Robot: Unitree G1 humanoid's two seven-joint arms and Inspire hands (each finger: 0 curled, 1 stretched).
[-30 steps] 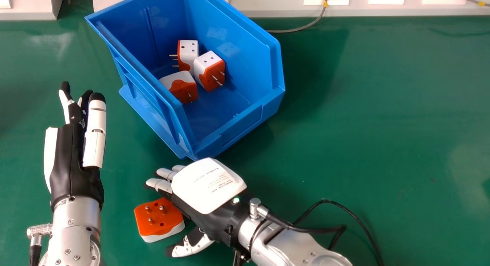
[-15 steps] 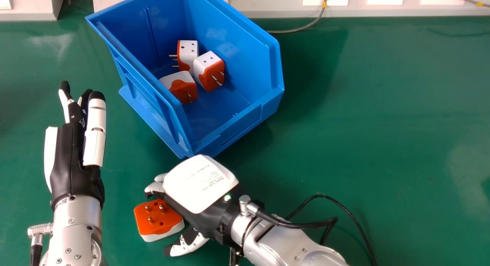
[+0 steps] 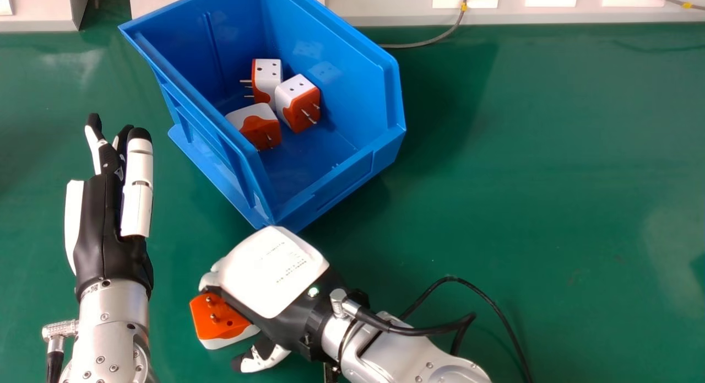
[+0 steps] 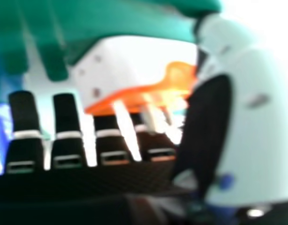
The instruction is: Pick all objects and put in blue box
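**Three in the box, one to go**

Nearest me, my right hand [image 3: 272, 273] lies palm down over the last plug [image 3: 220, 322], the orange and white one, which sits pins up on the green table [image 3: 523, 179]. My fingers are loosely bent over its far side, and my thumb [image 3: 264, 356] stands apart from it, so I do not count this as a firm grip. In the right hand view the plug shows between my fingertips and that thumb. Off to the left, my left hand [image 3: 107, 228] is idle with its fingers out straight.

Just beyond my right hand is the near corner of the blue box [image 3: 352, 96]. Inside, grouped close together, are three more plugs of the same kind: one lying near the left wall [image 3: 254, 127], one beside it with its pins toward the near right [image 3: 300, 104], and one farther back with its pins to the left [image 3: 267, 77]. Those are done.

I judge the job about three quarters finished. What is left is to bring my thumb in, lift this plug clear of the table, carry it over the box's near edge and let it drop beside the others. Those upright pins could catch my fingers, or the plug could turn as I squeeze.
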